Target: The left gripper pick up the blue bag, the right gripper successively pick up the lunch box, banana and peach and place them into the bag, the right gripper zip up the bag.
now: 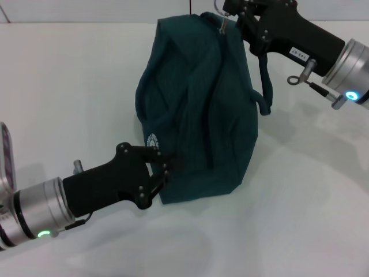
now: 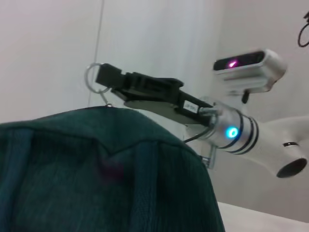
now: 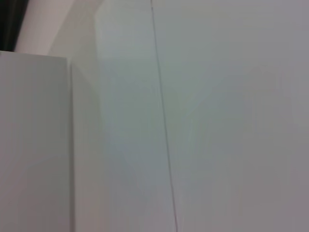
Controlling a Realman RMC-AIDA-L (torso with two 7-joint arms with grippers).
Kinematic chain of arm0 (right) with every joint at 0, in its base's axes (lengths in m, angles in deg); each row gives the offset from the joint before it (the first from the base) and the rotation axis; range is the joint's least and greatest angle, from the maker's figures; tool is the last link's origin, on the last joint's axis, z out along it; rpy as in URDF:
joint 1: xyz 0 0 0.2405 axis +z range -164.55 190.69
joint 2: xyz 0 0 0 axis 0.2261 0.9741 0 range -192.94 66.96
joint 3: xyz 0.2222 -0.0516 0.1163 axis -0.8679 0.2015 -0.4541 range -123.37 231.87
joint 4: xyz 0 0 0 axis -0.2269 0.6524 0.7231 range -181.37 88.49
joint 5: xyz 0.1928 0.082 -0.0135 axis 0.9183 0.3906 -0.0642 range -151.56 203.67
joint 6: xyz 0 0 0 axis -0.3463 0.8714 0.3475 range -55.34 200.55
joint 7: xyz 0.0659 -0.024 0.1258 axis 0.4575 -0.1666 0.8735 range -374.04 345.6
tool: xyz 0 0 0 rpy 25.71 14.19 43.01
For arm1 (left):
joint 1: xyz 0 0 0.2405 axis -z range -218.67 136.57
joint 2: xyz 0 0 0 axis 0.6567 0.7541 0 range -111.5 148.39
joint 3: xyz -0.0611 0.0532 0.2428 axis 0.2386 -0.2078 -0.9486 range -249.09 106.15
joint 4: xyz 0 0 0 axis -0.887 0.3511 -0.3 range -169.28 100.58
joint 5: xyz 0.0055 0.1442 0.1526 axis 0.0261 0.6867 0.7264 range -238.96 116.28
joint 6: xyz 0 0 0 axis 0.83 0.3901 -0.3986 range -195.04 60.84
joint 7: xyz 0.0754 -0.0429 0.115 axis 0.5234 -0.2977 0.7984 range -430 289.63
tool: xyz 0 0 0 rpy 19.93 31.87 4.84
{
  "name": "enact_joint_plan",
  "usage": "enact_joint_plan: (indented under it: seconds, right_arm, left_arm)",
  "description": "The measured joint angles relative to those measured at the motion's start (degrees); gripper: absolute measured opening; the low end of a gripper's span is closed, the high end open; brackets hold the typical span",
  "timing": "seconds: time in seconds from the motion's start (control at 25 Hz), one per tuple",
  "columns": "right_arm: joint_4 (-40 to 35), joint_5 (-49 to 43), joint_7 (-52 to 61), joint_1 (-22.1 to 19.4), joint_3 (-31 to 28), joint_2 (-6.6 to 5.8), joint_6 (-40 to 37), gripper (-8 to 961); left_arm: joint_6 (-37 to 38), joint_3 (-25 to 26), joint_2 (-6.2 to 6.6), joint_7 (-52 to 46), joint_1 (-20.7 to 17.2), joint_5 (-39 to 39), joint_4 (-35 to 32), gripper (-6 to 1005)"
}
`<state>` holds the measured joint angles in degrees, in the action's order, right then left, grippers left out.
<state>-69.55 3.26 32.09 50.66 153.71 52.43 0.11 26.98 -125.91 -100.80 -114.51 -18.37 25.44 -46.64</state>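
Your left tool (image 1: 164, 167) is clamped on the blue bag (image 1: 202, 109) at seven o'clock; your right tool (image 1: 228, 17) grips its zipper pull (image 2: 96, 79) at twelve.

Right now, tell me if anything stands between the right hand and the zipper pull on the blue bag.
Nothing visible does. The right hand is at the top of the blue bag, its tip right at the metal ring of the zipper pull. The left hand grips the bag's lower side, away from the zipper.
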Motion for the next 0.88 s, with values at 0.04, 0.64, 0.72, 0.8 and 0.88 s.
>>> enact_joint_plan:
  seconds: [0.04, 0.64, 0.72, 0.8, 0.88]
  right_arm:
    - [0.0, 0.0, 0.0, 0.05, -0.03, -0.05, 0.15, 7]
    - [-3.75, -2.93, -2.87, -7.97, 0.14, -0.04, -12.08, 7]
    - [-6.08, -4.12, -2.86, -10.04, 0.08, -0.07, -12.68, 7]
    - [-7.8, -5.6, -2.71, -11.47, 0.01, -0.08, -12.81, 7]
    - [-8.11, -6.56, -2.58, -11.65, 0.09, -0.04, -12.49, 7]
  left_arm:
    - [0.21, -0.14, 0.05, 0.12, -0.05, 0.0, 0.0, 63]
    - [2.56, 0.3, 2.82, 1.12, -2.81, -8.11, -0.45, 61]
    - [2.41, 0.3, 3.34, 1.1, -3.15, -9.43, -1.0, 60]
    - [1.82, 0.3, 3.62, 0.91, -3.1, -10.04, -1.36, 60]
    - [0.88, 0.3, 3.75, 0.62, -2.74, -10.5, -1.46, 59]
